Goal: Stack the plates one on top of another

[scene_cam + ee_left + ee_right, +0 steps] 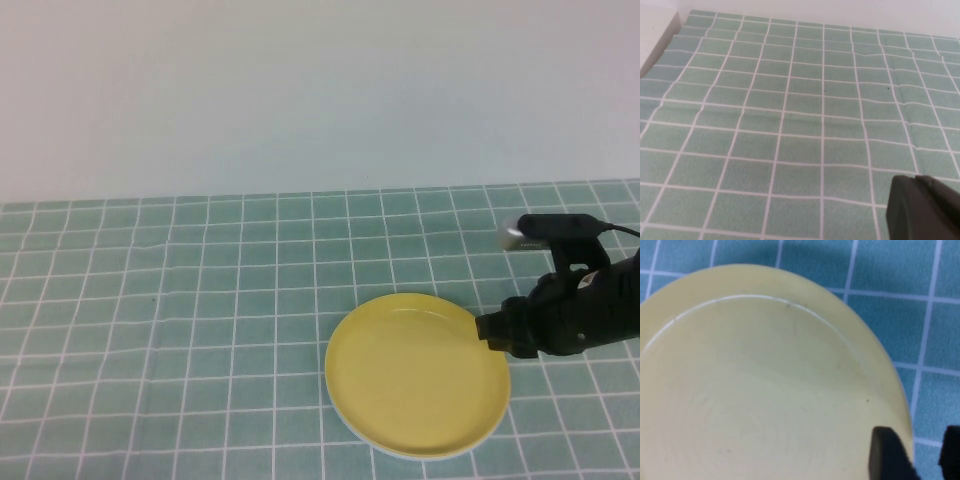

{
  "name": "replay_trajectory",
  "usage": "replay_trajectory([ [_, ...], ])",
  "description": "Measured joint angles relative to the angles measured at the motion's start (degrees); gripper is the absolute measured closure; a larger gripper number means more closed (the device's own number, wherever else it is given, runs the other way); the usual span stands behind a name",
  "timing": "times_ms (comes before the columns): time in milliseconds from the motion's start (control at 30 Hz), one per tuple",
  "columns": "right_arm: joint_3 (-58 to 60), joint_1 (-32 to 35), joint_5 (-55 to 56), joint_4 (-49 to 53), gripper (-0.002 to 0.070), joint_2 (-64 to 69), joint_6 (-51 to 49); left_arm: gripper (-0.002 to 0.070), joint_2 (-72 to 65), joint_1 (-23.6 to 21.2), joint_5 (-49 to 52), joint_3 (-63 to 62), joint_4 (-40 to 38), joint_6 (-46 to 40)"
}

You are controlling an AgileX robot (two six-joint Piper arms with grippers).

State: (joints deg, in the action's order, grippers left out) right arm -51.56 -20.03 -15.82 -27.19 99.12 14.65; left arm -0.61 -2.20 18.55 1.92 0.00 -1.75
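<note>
The yellow plate (418,374) is lying flat on top of a pale plate whose rim is showing only as a thin edge (400,453) beneath it, on the table (200,300), toward its near right part. The right hand (488,330) is sitting at the yellow plate's right rim, its fingers (887,455) spread apart either side of the rim, clamping nothing. The left hand (925,207) is hanging over bare green checked cloth, clenched shut and empty.
</note>
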Motion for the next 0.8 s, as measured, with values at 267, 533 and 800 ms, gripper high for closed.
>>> replay_trajectory([
  [267, 0.0, 0.0, -0.5, 0.2, 0.0374, -4.0, 4.2, 0.0675, 0.0, 0.0, 0.0, 0.0, 0.0, 0.0],
  [533, -2.3, 0.0, -3.7, 9.6, 0.0627, -17.4, 7.0, 0.0675, 0.0, 0.0, 0.0, 0.0, 0.0, 0.0],
  [800, -4.7, 0.0, -9.1, 30.5, 0.0676, -32.3, -5.2, 0.0675, 0.0, 0.0, 0.0, 0.0, 0.0, 0.0],
])
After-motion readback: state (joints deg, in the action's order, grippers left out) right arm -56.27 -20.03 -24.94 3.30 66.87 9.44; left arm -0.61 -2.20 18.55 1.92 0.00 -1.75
